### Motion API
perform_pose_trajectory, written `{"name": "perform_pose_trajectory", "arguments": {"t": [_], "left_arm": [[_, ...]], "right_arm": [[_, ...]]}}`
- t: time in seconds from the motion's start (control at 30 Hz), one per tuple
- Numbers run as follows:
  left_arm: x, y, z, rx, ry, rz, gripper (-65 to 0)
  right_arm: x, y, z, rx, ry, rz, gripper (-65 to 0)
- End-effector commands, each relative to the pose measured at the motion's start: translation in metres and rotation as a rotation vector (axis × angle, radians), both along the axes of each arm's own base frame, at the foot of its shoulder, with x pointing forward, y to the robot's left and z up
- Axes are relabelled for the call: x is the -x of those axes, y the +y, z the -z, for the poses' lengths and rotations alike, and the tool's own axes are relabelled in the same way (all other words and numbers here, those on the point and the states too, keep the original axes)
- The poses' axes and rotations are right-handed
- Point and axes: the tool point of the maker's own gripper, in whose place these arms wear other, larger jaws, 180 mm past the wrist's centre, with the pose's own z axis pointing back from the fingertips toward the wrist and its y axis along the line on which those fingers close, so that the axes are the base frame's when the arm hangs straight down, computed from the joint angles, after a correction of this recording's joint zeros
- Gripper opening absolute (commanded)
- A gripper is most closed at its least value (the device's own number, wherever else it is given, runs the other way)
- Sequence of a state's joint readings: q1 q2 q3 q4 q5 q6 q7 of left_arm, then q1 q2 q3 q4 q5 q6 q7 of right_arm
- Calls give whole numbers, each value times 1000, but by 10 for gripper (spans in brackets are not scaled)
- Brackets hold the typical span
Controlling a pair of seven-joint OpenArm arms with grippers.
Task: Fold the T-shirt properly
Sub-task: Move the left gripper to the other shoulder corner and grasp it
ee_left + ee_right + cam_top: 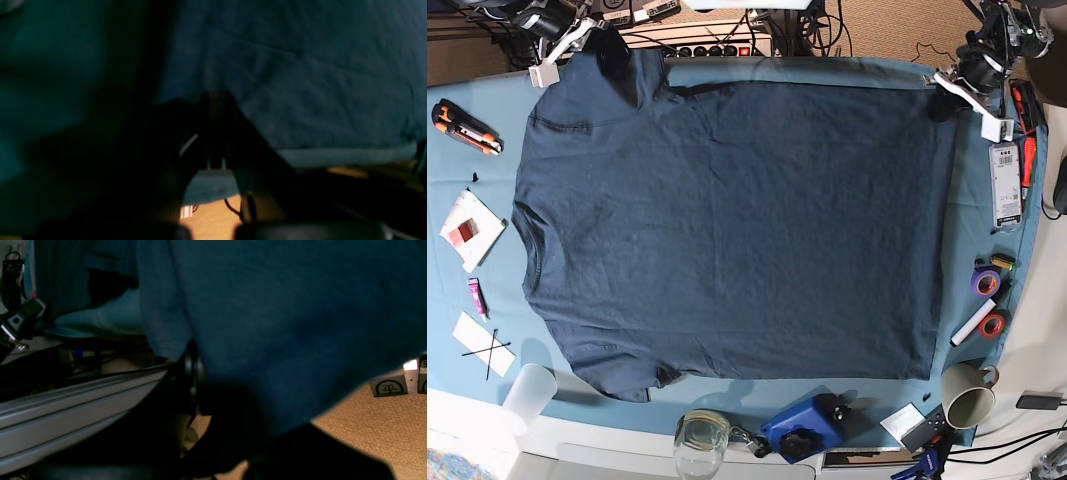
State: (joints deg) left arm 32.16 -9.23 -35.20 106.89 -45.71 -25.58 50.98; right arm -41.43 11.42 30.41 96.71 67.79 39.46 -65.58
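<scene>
The dark navy T-shirt (727,230) lies spread flat on the teal tablecloth (827,68), collar to the left, hem to the right. At the far left, my right gripper (612,50) is shut on the far sleeve; in the right wrist view navy cloth (283,323) hangs over the dark fingers (193,373). At the far right, my left gripper (944,100) is shut on the far hem corner. In the left wrist view its dark fingers (230,116) meet at the fabric's edge (300,83).
Left of the shirt lie an orange box cutter (465,127), a notepad (472,228) and a pink marker (475,297). Along the front stand a plastic cup (529,392), a glass (699,440), a blue device (802,428) and a mug (967,400). Tape rolls (985,282) lie right.
</scene>
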Motion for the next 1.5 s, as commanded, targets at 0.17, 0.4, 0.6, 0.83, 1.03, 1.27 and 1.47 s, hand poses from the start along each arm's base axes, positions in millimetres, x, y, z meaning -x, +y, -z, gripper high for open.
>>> {"name": "perform_pose_trajectory", "arguments": {"t": [0.17,0.4,0.6,0.83,1.03,1.27,1.47], "left_arm": [[-7,2,-12,-4,-65,5,-650],[-11,0,-20,-13,-90,16,-650],[-19,-8,-45,-106,-172,114,-416],[-12,17,-39,-280,-89,55,-270],[-1,39,1,-270,49,-30,-270],[11,19,36,-57,180,9,-270],[44,-13,57,171,370,75,-320]], "right_arm": [[-4,-3,-8,-1,-34,6,-650],[-5,-3,-8,-1,-37,7,-650],[-4,-3,-8,0,-36,7,-650],[-4,-4,-7,2,-33,4,-650],[-4,-4,-7,3,-31,3,-650],[-2,-5,-5,16,-24,-3,-650],[-2,-5,-5,16,-23,-3,-650]]}}
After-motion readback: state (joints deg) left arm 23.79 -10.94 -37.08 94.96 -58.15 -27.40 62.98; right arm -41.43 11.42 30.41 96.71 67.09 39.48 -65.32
